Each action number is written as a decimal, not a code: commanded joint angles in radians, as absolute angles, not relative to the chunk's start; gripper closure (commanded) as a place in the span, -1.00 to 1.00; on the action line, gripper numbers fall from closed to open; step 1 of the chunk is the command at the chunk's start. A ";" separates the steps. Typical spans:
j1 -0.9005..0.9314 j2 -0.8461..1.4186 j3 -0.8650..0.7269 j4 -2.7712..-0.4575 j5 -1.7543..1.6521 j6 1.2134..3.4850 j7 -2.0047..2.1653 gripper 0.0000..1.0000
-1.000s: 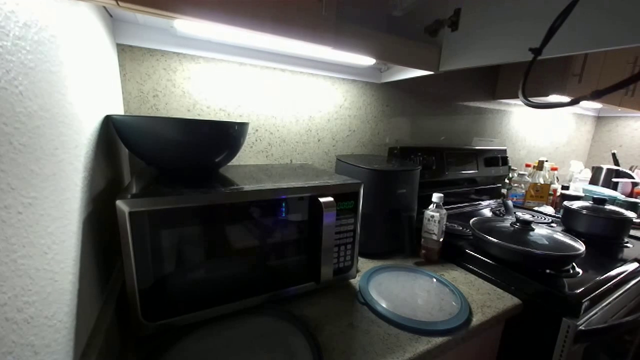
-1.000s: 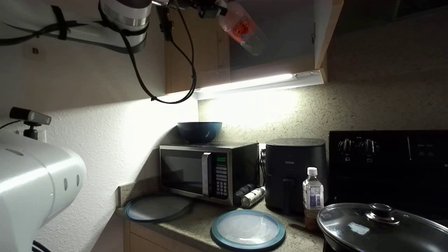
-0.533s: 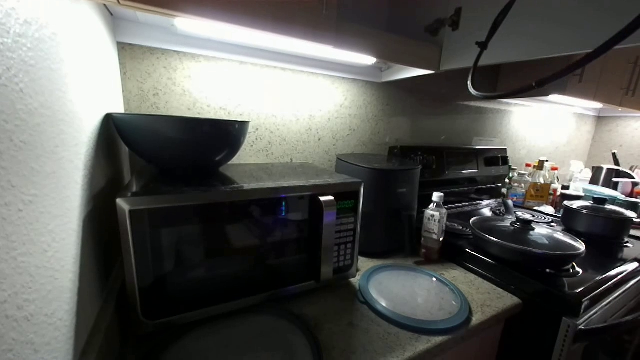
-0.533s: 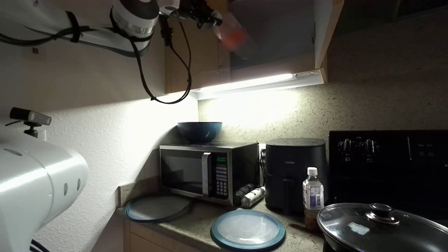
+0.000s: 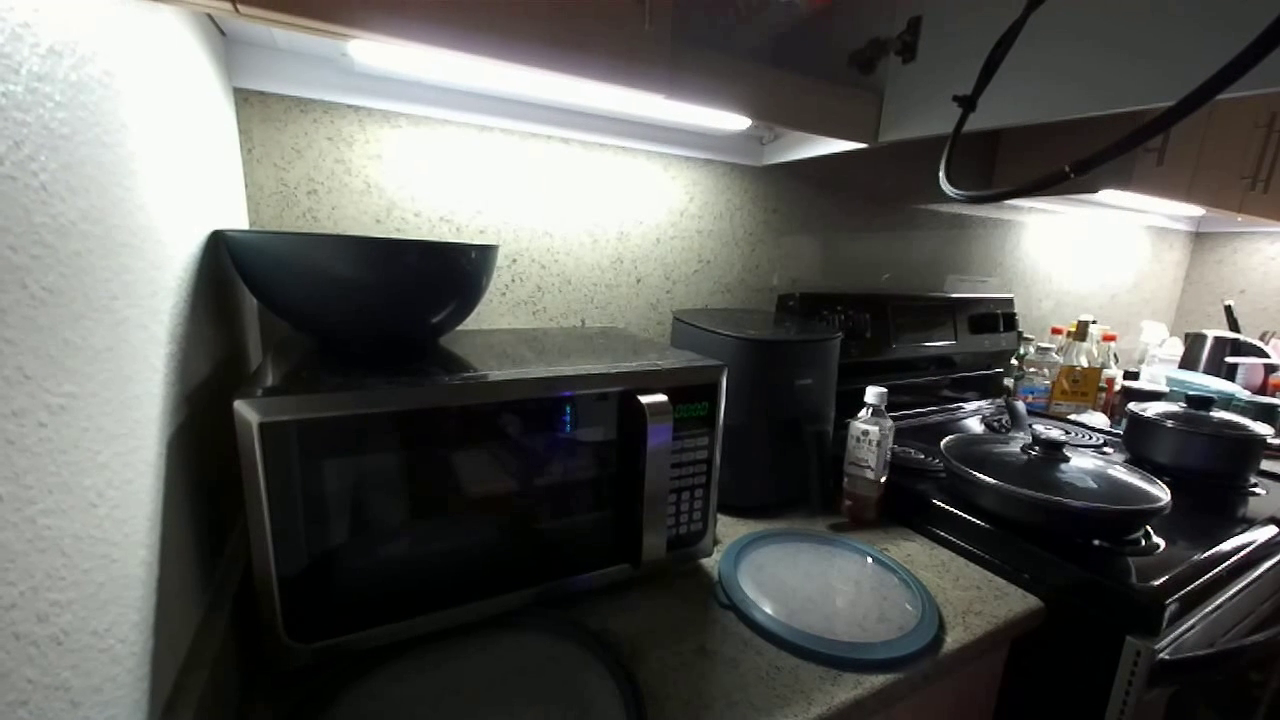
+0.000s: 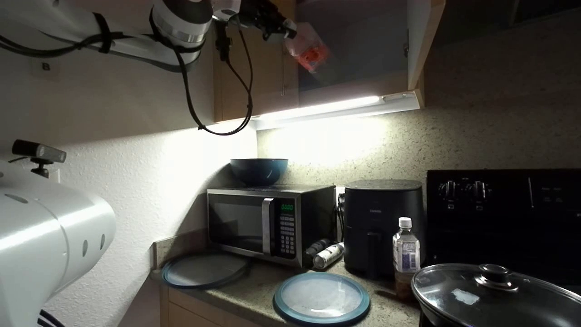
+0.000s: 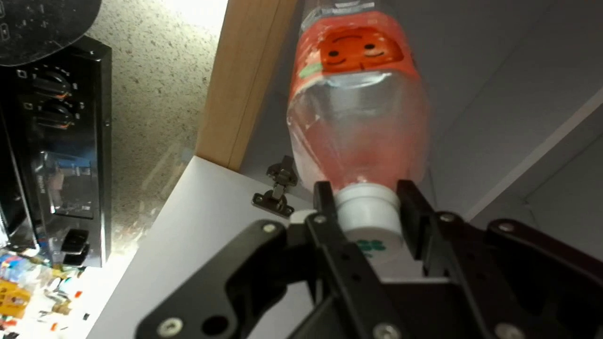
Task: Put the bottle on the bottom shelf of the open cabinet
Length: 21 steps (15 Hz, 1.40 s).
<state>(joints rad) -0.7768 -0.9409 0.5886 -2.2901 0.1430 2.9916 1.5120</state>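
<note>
Grasping with the pincer (image 7: pixel 366 207) the white cap (image 7: pixel 368 219) of the large clear plastic bottle (image 7: pixel 358 108), red-orange-labelled; holding it tilted in the air, with the cap end higher and the lower part (image 6: pixel 313 56) directed to the open compartment (image 6: pixel 363 41) of the wooden wall cabinet (image 6: pixel 268 77); already done, to judge by this: picking up, raising well above the microwave oven (image 6: pixel 245 222) and bringing to the cabinet; not yet done: placing on the bottom shelf (image 6: pixel 358 87); impossible to tell, with the base cut off in the wrist view and not distinct elsewhere, about depth inside the compartment or about contact with the shelf; remaining, probably: moving inward over that shelf, turning upright, lowering until standing steadily, loosening the pincer and withdrawing; perhaps more than half finished, but with the most delicate portion ahead.
</note>
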 commanded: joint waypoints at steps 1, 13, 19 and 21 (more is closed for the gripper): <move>-0.819 -0.876 0.547 -2.221 0.110 2.930 1.505 0.77; -0.850 -0.778 0.528 -2.158 0.095 2.979 1.556 0.77; -0.932 -0.694 0.575 -2.045 0.066 2.934 1.625 0.77; -1.004 -0.691 0.621 -1.998 0.044 2.906 1.667 0.77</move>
